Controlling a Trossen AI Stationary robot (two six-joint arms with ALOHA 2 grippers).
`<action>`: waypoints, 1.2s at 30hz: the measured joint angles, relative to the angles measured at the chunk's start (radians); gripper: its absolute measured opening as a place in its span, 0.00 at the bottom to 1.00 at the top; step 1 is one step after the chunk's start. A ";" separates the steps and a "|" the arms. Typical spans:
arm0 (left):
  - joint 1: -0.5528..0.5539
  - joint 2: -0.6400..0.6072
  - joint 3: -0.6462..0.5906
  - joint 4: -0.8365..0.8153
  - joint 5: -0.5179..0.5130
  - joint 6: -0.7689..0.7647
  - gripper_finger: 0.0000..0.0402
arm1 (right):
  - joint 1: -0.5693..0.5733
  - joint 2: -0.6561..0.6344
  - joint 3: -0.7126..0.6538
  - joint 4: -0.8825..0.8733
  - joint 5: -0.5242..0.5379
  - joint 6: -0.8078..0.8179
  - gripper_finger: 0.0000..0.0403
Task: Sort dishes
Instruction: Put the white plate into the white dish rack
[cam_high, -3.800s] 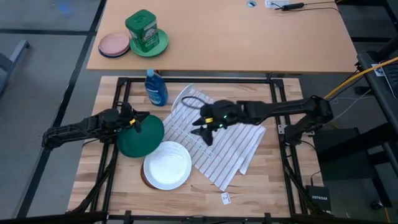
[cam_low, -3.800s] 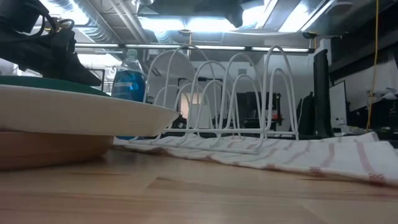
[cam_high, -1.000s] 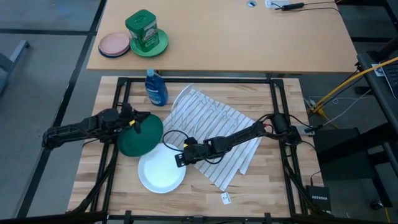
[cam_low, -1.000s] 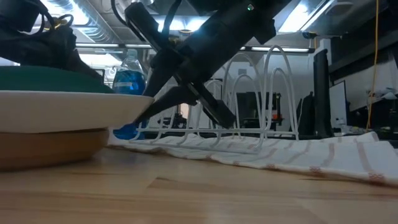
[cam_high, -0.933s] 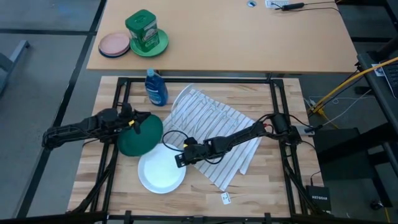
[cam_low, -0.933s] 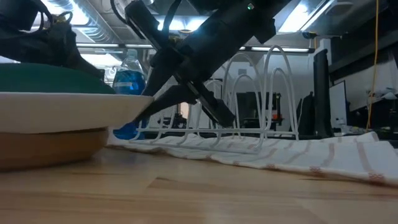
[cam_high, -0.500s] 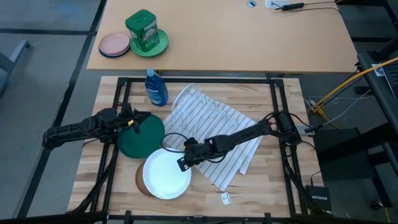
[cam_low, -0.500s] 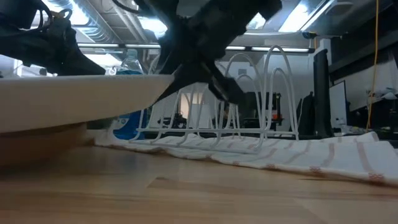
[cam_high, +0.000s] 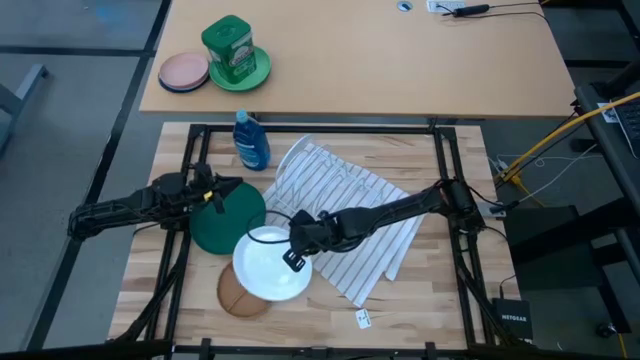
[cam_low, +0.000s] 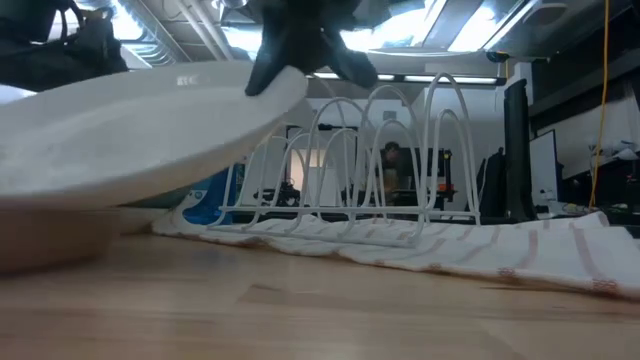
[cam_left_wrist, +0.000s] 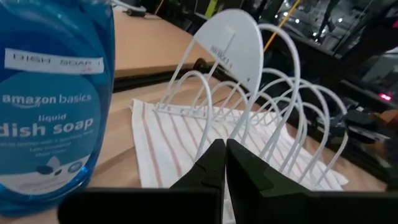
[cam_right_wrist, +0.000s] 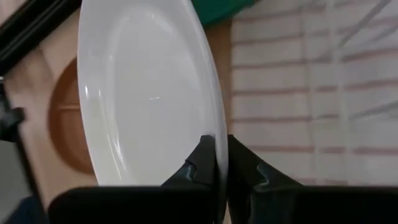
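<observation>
My right gripper (cam_high: 293, 258) is shut on a white plate (cam_high: 268, 265) and holds it tilted over the tan-brown divided plate (cam_high: 236, 293), which lies flat on the table. The dark green plate (cam_high: 228, 222) is beside them, toward the table's far-left. My left gripper (cam_high: 218, 197) is shut, at the green plate's far-left rim; I cannot tell whether it touches the plate. The wire rack (cam_low: 370, 160) is empty. My right gripper pinches the white plate's rim (cam_right_wrist: 214, 134) on the plate's right side, one finger over the face and one under it. The fingers slant down from the table's right. The held side is raised; the opposite side (cam_low: 40, 170) hangs low over the tan-brown plate.
A striped towel (cam_high: 372, 232) lies under the rack (cam_high: 318, 178). A blue dish soap bottle (cam_high: 250, 140) stands at the table's far-left. The far table holds a pink plate (cam_high: 183, 72) and a green canister (cam_high: 230, 47) on a pale green plate.
My right gripper has come down and shut on the white plate's rim. The plate has come up off the tan-brown plate, held side first, and now tilts. It has shifted a little toward the table's right and far side, uncovering part of the tan-brown plate.
</observation>
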 joint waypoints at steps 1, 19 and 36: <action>0.000 0.000 0.000 0.012 0.001 0.000 0.01 | 0.000 0.000 0.012 -0.011 0.018 -0.017 0.04; -0.001 0.000 0.001 0.583 0.560 0.117 0.02 | -0.001 0.002 0.211 -0.112 0.238 -0.486 0.04; -0.098 0.000 0.001 0.642 0.551 0.173 0.41 | -0.003 0.002 0.352 -0.115 0.457 -0.900 0.04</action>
